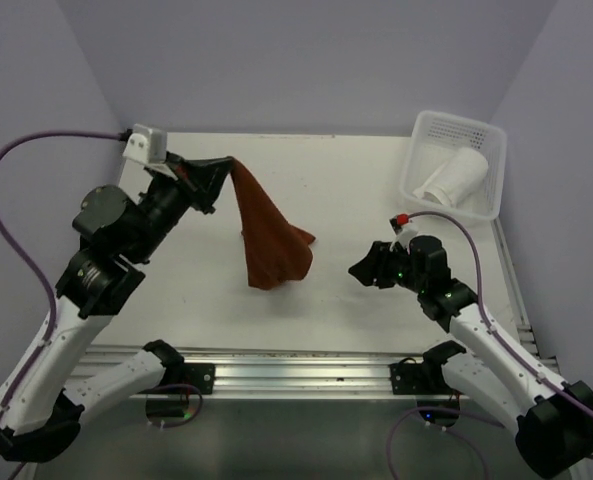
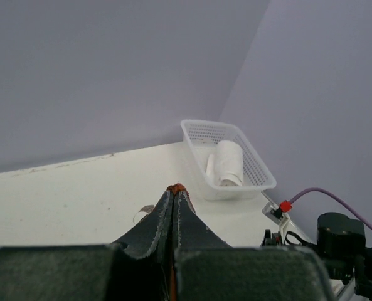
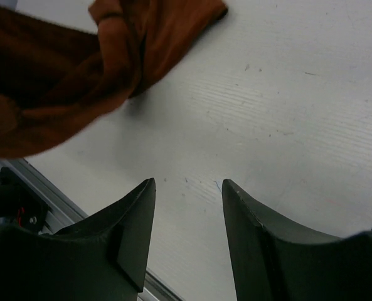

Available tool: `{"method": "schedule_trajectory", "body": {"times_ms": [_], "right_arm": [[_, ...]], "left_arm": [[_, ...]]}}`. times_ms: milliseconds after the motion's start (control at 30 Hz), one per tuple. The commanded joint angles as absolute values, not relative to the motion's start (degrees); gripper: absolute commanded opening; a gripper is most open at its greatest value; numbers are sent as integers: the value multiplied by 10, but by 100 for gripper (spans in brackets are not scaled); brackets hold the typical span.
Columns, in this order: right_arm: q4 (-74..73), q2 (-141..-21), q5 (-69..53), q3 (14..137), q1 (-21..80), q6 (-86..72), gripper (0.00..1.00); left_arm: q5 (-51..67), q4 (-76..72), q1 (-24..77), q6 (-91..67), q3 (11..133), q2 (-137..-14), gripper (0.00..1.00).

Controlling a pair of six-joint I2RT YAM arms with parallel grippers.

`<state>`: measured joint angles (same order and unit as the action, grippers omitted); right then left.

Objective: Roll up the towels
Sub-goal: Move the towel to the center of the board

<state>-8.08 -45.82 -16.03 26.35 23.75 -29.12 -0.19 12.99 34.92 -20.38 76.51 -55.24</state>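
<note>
A rust-brown towel (image 1: 267,233) hangs from my left gripper (image 1: 226,168), which is shut on its top corner and holds it up above the table's back left. The towel's lower end rests bunched on the table. In the left wrist view only a sliver of the towel (image 2: 176,187) shows at the tips of my left gripper (image 2: 175,192). My right gripper (image 1: 360,268) is open and empty, low over the table, right of the towel. The right wrist view shows the towel (image 3: 79,69) ahead of my open right gripper (image 3: 187,185).
A white mesh basket (image 1: 426,140) at the back right corner holds a rolled white towel (image 1: 454,178); both show in the left wrist view, basket (image 2: 259,175) and roll (image 2: 226,162). An aluminium rail (image 1: 296,362) runs along the table's near edge.
</note>
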Motion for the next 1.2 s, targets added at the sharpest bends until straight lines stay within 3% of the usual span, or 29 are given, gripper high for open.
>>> {"method": "schedule_trajectory", "body": {"times_ms": [0,100,367,667,1167], "right_arm": [[-92,-499,-152,298,242,-302,51],[-79,-558,-154,315,249,-307,50],[-61,-699,-126,388,348,-317,51],[-6,-830,-34,395,414,-368,54],[108,-924,-43,417,415,-403,56]], "left_arm": [[-120,237,348,-227,726,-472,0],[-241,317,347,-269,682,-425,0],[-339,371,348,-323,601,-351,0],[-352,355,348,-306,584,-358,0],[-367,345,348,-288,548,-344,0]]}}
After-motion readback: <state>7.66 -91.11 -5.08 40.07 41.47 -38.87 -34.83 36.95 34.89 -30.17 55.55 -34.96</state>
